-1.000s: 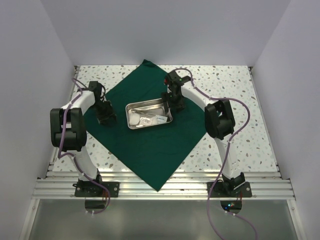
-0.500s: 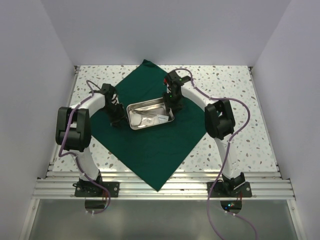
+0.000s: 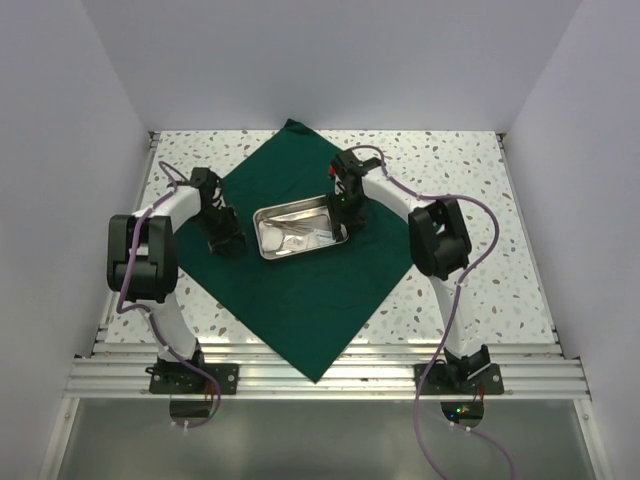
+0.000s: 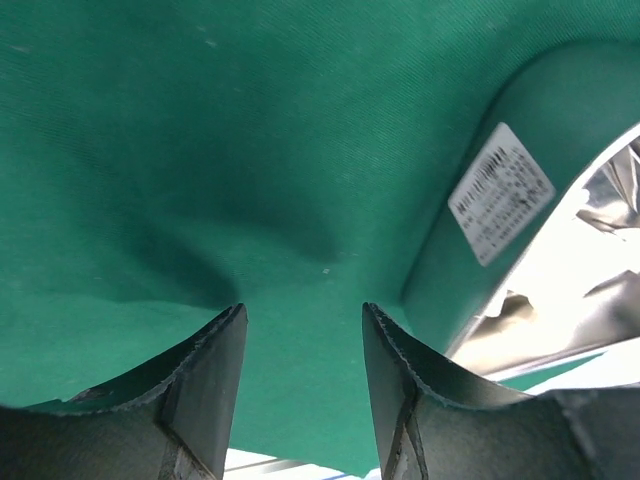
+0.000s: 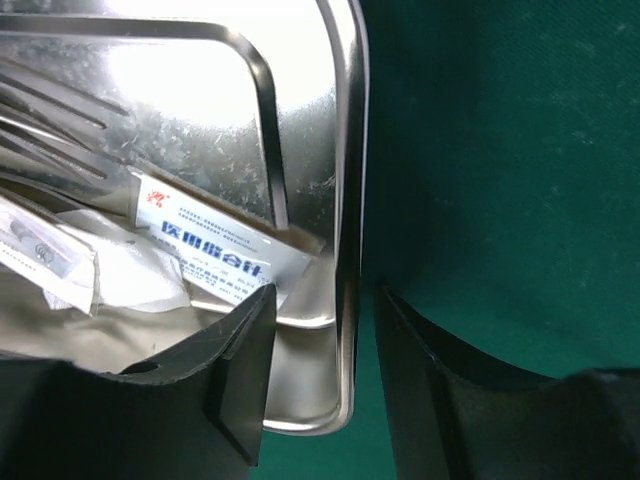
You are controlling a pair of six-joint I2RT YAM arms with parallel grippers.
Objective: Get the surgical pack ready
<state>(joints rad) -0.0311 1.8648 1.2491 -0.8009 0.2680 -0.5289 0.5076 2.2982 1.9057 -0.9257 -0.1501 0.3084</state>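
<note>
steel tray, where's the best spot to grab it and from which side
On the steel tray, grip the thin upright rim at its right short end, coming from above with one finger inside and one outside. The tray lies flat on the green cloth, so nothing fits beneath it. The right gripper straddles that rim, jaws open.

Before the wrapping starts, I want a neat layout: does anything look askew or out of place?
Two small things. The green cloth lies as a diamond, and its near corner hangs off the table onto the metal rail. The steel tray sits slightly turned against the table's edges. Nothing has spilled from it.
</note>
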